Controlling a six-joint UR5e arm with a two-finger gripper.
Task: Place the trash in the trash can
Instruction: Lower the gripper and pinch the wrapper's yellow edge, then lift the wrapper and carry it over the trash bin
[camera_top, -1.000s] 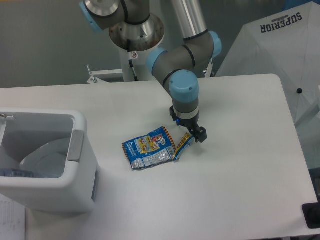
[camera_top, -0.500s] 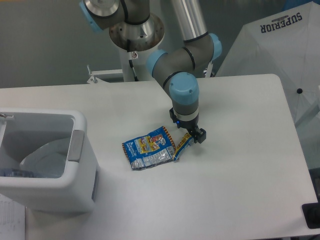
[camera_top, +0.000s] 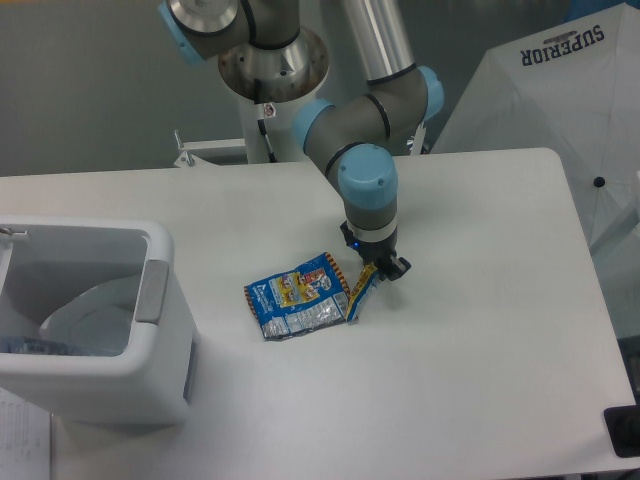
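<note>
The crinkled blue-and-yellow foil snack wrapper (camera_top: 297, 296) lies flat on the white desk (camera_top: 480, 350), well to the right of the large white rectangular plastic trash can (camera_top: 95, 320), so this piece of trash is not yet binned. Its torn yellow strip (camera_top: 360, 290) trails off the wrapper's right edge, and the black two-finger tool (camera_top: 378, 272) of the grey-and-blue arm is down at the far end of that strip. The fingers look narrowed around the strip's tip, touching it or close to that, but whether they truly pinch it I cannot tell at this size. By my reading the grasp is in hand; lifting, carrying across to the trash can and dropping are all left.

Inside the trash can, low at its left, something blue and clear shows faintly; it may be a crushed clear plastic bottle with a blue label (camera_top: 40, 347), which would mean one piece is already done, though it is too dim to be sure.

The desk is smooth, matte white, with rounded corners. Right of the trash can and beyond the desk's far edge stand a grey wall and a white folded canopy printed SUPERIOR (camera_top: 560, 90)
</note>
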